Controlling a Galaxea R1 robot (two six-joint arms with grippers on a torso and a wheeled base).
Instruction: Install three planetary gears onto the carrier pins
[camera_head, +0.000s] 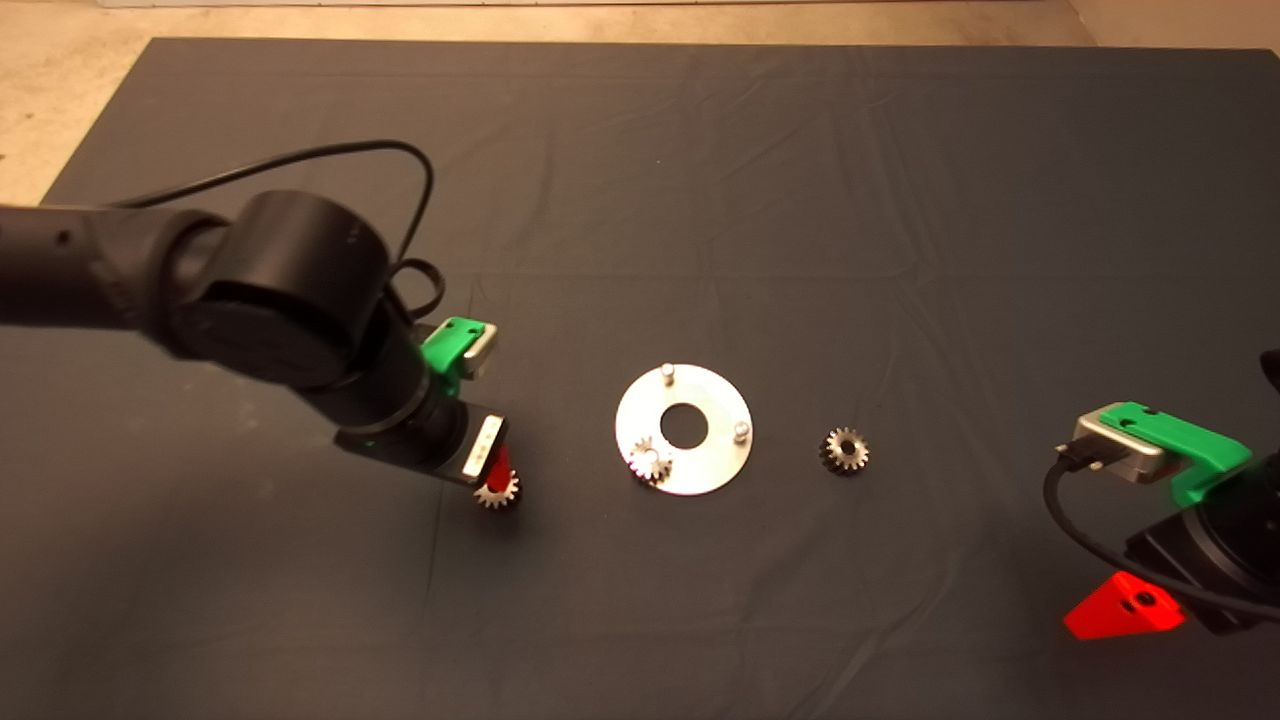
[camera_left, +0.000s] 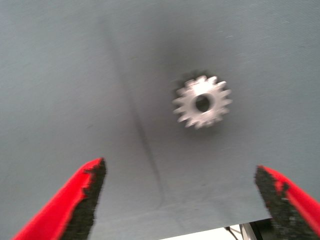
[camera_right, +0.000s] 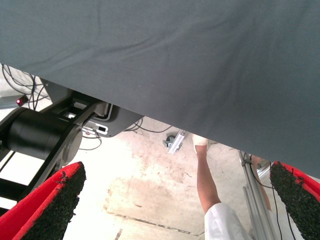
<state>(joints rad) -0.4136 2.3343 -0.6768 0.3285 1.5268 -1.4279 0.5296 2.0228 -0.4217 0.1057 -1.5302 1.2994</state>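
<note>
The left arm (camera_head: 270, 300) fills the head view's left side, its left gripper (camera_head: 497, 470) held over a planetary gear (camera_head: 498, 490) lying on the mat (camera_head: 800, 180). A second gear (camera_head: 650, 462) is seated on one of the carrier pins (camera_head: 741, 430) of the disc (camera_head: 715, 445); a third gear (camera_head: 845, 449) lies right of it.

In the left wrist view, the fingers (camera_left: 85, 200) are partly open, released, that gear (camera_left: 202, 101) between and beyond them.

In the right wrist view, the right gripper (camera_right: 175, 210) is parked with pads apart, empty; a person's leg (camera_right: 205, 175) is seen.

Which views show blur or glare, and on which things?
Left wrist view: the gear on the mat is smeared, its teeth soft. Head view: the disc glares bright white, washing out the gear on its pin. Right wrist view: no evident blur.
</note>
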